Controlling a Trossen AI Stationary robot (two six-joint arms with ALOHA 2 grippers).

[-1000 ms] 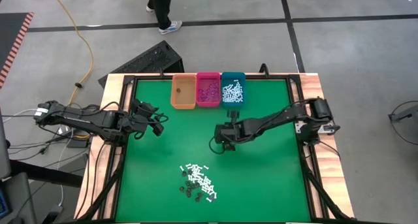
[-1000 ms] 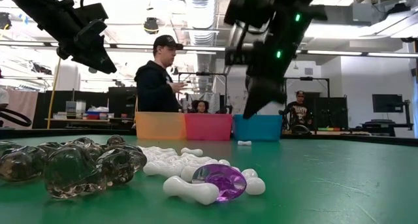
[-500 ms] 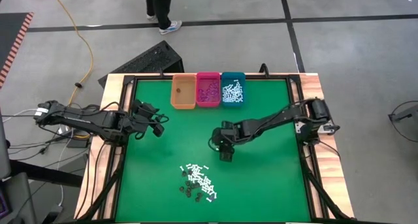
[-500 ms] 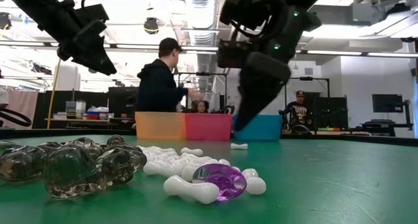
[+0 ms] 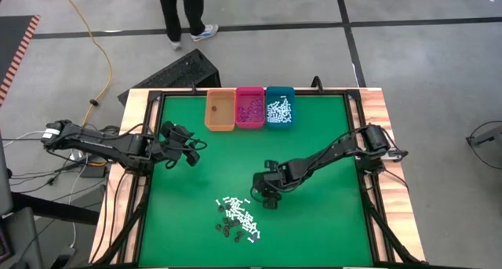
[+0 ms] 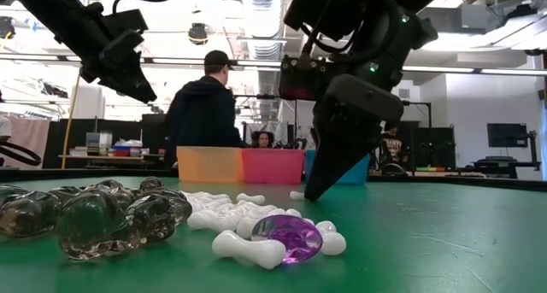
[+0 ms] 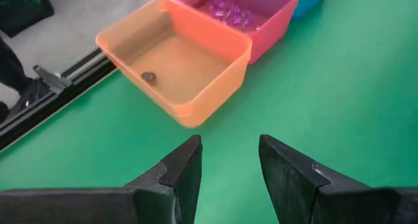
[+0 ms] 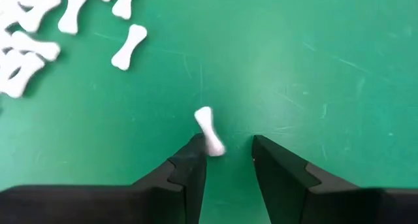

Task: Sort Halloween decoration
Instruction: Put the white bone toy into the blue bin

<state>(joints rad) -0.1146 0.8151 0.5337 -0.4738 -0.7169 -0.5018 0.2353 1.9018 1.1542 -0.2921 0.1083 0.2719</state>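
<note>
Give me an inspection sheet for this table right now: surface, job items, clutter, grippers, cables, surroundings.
Surface: green table mat, wooden border.
Job's things: pile of small white bone-shaped and dark plastic pieces; one loose white bone by the right gripper's fingers; orange bin, pink bin, teal bin.
Clutter: nothing seen.
Grippers: right gripper open, low beside the pile; left gripper open, waiting left of the bins.
Cables: yellow cord on the floor.
Surroundings: person behind the table.
</note>
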